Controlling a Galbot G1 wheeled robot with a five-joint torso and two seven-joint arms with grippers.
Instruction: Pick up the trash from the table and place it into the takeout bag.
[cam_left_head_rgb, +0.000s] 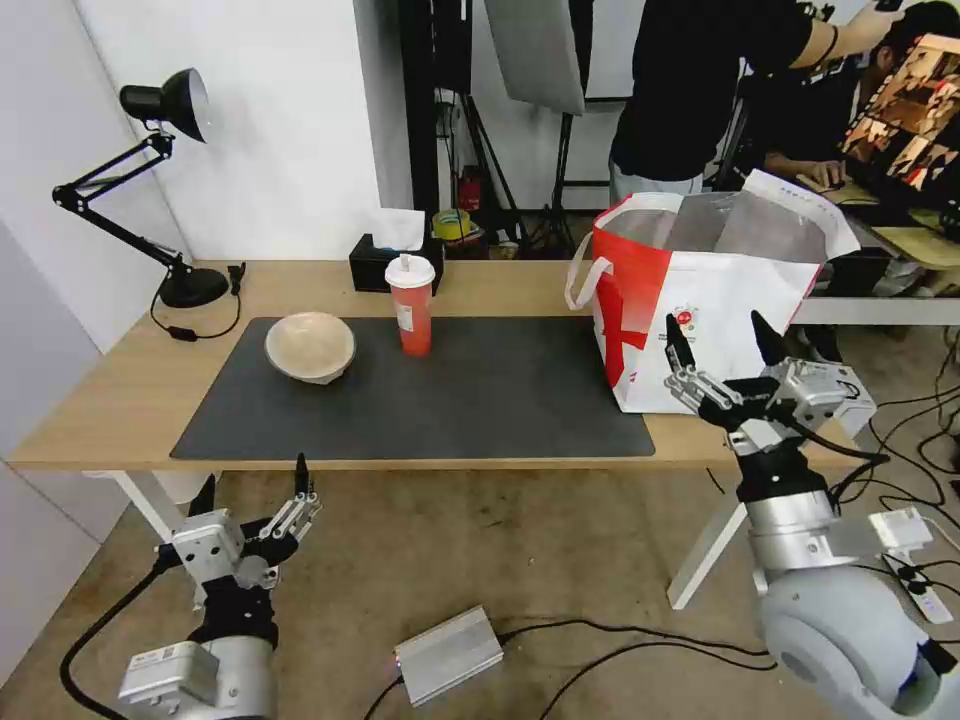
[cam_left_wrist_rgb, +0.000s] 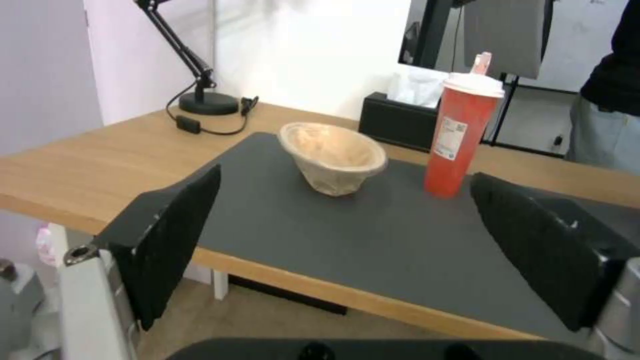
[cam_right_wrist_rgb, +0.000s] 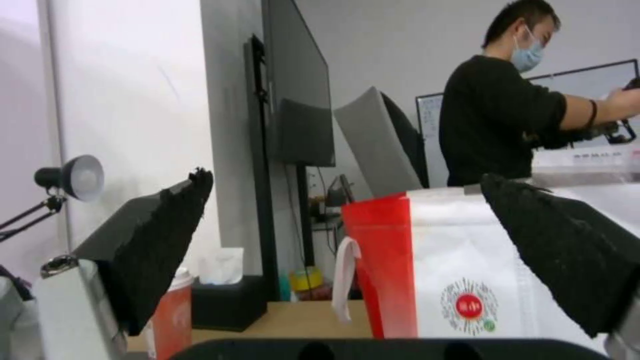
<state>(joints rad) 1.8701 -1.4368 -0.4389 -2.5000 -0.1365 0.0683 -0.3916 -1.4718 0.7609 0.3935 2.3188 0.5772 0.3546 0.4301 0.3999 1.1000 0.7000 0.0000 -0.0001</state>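
Left gripper (cam_left_head_rgb: 255, 490) is held above table height, in front of the table's (cam_left_head_rgb: 120, 400) near edge, jaws spread wide, holding nothing and touching nothing; in the left wrist view its two black pads (cam_left_wrist_rgb: 170, 235) frame the mat (cam_left_wrist_rgb: 373, 235) with open air between them. Right gripper (cam_left_head_rgb: 722, 352) is raised well above table height just in front of the bag's (cam_left_head_rgb: 720, 300) white face, jaws likewise spread wide and empty; whether a fingertip touches the bag cannot be settled from these views, though a gap appears likely. On the dark mat, toward its left rear, the beige bowl (cam_left_head_rgb: 310, 346) sits upright, its opening facing up. Just beside it to the right stands the red cup (cam_left_head_rgb: 412, 305), upright, white lid on. Bowl and cup are near each other but apart. The bag stands upright on the right end of the table, mouth open, silvery lining visible, red panel facing the cup, well apart from both items. Behind the cup, at the far edge, a black tissue box (cam_left_head_rgb: 380, 262). At the far left corner, a black desk lamp (cam_left_head_rgb: 160, 170) with its cord trailing on the wood. On the floor before the table, a metal box (cam_left_head_rgb: 448, 655) with cables.
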